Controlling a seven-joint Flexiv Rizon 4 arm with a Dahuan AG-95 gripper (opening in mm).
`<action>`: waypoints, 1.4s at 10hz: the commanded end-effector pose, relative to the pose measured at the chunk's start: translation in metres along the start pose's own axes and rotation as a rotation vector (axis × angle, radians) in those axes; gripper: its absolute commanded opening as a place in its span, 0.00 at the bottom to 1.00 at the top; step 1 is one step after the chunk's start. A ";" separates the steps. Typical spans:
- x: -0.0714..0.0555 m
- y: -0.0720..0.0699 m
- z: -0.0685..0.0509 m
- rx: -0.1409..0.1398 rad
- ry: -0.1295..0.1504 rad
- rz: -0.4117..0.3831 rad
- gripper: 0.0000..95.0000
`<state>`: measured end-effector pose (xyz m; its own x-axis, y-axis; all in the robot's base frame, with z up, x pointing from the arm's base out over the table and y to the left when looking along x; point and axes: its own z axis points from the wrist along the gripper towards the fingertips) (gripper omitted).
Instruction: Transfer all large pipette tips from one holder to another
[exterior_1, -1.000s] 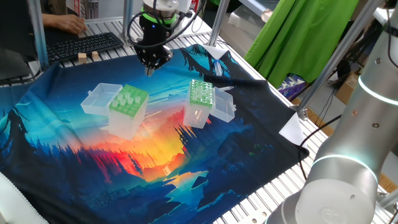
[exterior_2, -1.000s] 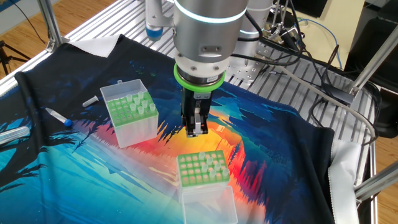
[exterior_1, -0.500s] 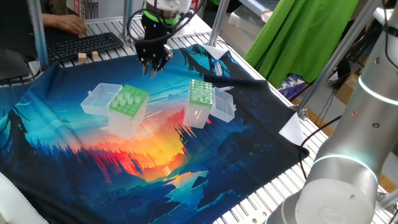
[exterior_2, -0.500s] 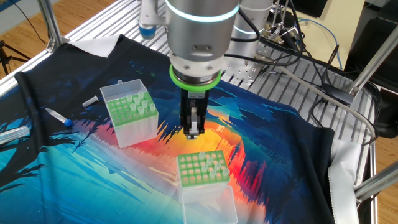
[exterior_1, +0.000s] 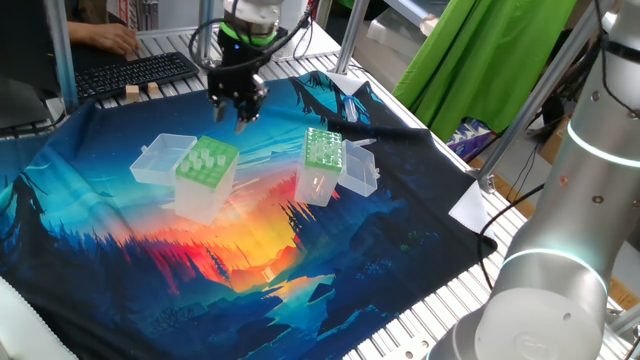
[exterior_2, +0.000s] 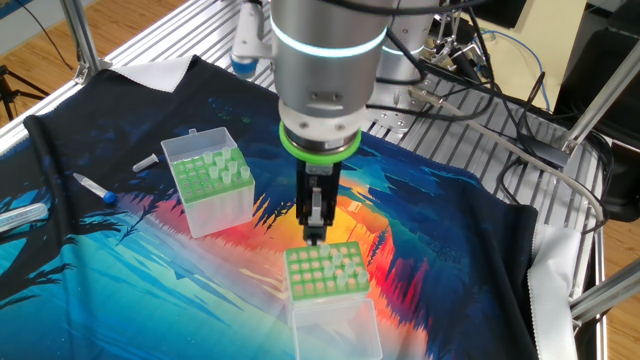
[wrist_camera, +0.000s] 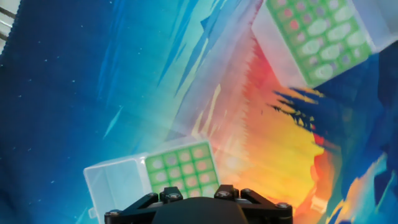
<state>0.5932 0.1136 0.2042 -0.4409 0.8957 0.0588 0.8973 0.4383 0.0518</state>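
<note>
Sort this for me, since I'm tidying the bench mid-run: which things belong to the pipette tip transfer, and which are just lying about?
Part of the job: wide-holed box, narrower box, pipette tips, open gripper.

Lying about: blue-capped tube, keyboard, wooden blocks, green cloth.
</note>
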 end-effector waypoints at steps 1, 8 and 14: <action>0.007 -0.001 0.013 -0.008 -0.003 0.054 0.40; 0.014 -0.004 0.042 -0.037 -0.024 0.083 0.40; 0.013 -0.006 0.051 -0.041 -0.028 0.067 0.40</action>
<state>0.5831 0.1256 0.1530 -0.3780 0.9251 0.0369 0.9234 0.3738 0.0876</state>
